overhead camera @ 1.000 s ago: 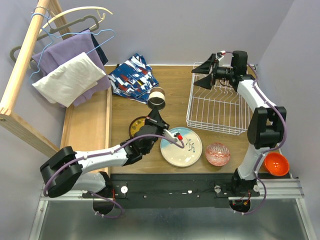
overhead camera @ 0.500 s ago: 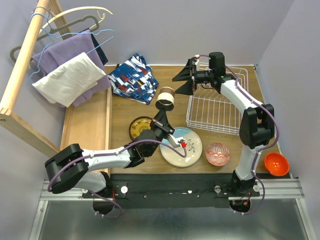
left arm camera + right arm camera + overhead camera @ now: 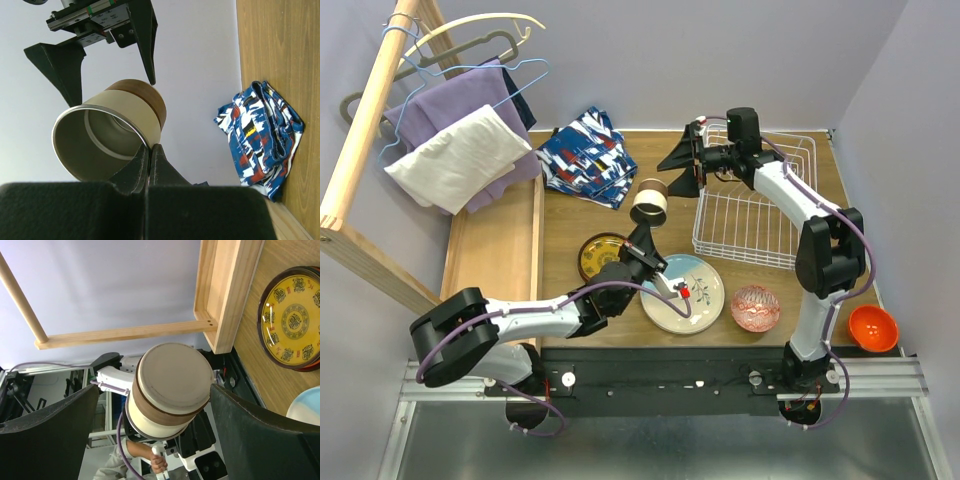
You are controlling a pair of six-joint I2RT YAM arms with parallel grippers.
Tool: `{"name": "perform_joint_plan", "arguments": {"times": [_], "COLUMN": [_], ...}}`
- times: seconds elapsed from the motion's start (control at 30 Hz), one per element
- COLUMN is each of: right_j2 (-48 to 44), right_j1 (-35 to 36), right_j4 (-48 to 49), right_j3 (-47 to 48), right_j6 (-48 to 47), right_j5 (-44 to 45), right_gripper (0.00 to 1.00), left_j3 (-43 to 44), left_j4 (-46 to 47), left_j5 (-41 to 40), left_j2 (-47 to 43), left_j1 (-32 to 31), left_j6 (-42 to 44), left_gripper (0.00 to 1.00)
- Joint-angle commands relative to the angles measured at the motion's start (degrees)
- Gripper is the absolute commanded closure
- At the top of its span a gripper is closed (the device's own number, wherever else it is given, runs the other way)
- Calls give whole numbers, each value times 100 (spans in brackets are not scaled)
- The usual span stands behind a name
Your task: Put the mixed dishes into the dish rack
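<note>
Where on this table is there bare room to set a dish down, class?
The dish rack is empty. Bare wood lies between the wooden frame and the yellow patterned plate. Crowded: the near edge, with pale blue plate and red-patterned bowl.

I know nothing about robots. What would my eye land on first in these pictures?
Above the middle of the table the two arms meet: the left gripper pinches the rim of a cream-and-brown cup held in the air, and the right gripper, jaws wide open, faces the cup's base. Just to the right of it stands the white wire dish rack. Near the front edge lie a large pale blue plate with a sprig and a dark yellow-patterned plate.
</note>
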Motion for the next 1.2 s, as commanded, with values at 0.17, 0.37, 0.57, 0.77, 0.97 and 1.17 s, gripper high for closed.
{"name": "perform_joint_plan", "arguments": {"times": [0.17, 0.37, 0.57, 0.77, 0.97, 1.17], "right_j2": [53, 80, 62, 80, 27, 80], "right_j1": [50, 50, -46, -91, -134, -126], "right_j4": [-356, -487, -531, -953, -1156, -954], "right_j3": [-26, -88, -185, -132, -273, -229], "right_j6": [-172, -294, -391, -664, -760, -541], "right_j5": [-325, -263, -18, 176, 194, 88], "right_gripper": [0, 0, 0, 0, 0, 0], "left_j3": [310, 495, 548, 618, 706, 723], "left_j4": [65, 47, -50, -67, -146, -146], "left_j5": [-179, -266, -407, -434, -495, -364], "left_j2": [383, 524, 384, 410, 392, 594], "left_j1": [-20, -20, -20, -20, -12, -20], "left_j6": [87, 105, 158, 210, 219, 175], "left_gripper": [100, 100, 100, 100, 100, 100]}}
